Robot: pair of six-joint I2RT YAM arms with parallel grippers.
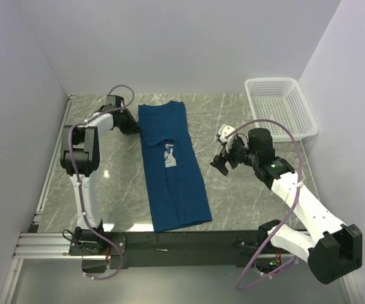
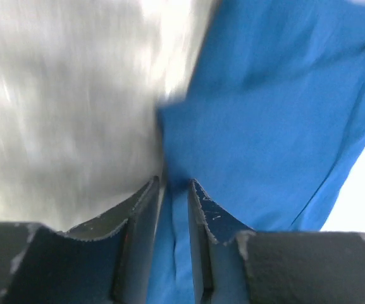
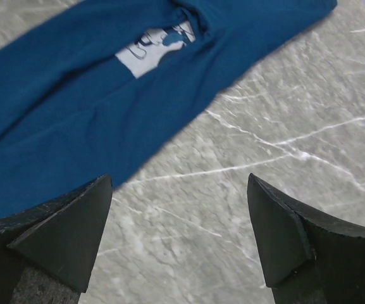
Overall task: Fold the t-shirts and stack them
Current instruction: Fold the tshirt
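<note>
One dark blue t-shirt (image 1: pixel 173 177) lies on the marble table, folded lengthwise into a long strip, with part of its pale print (image 1: pixel 171 158) showing mid-strip. My left gripper (image 1: pixel 133 126) is at the shirt's far left edge. In the left wrist view it (image 2: pixel 174 183) is closing at the edge of the blue fabric (image 2: pixel 271 114). My right gripper (image 1: pixel 222 166) hovers over bare table to the right of the shirt. In the right wrist view it (image 3: pixel 179 180) is open and empty, with the shirt (image 3: pixel 74 107) and print (image 3: pixel 154 47) ahead of it.
A white mesh basket (image 1: pixel 280 104) stands at the far right corner, against the right wall. Walls close in the table on the left, back and right. A metal rail (image 1: pixel 49 244) runs along the near edge.
</note>
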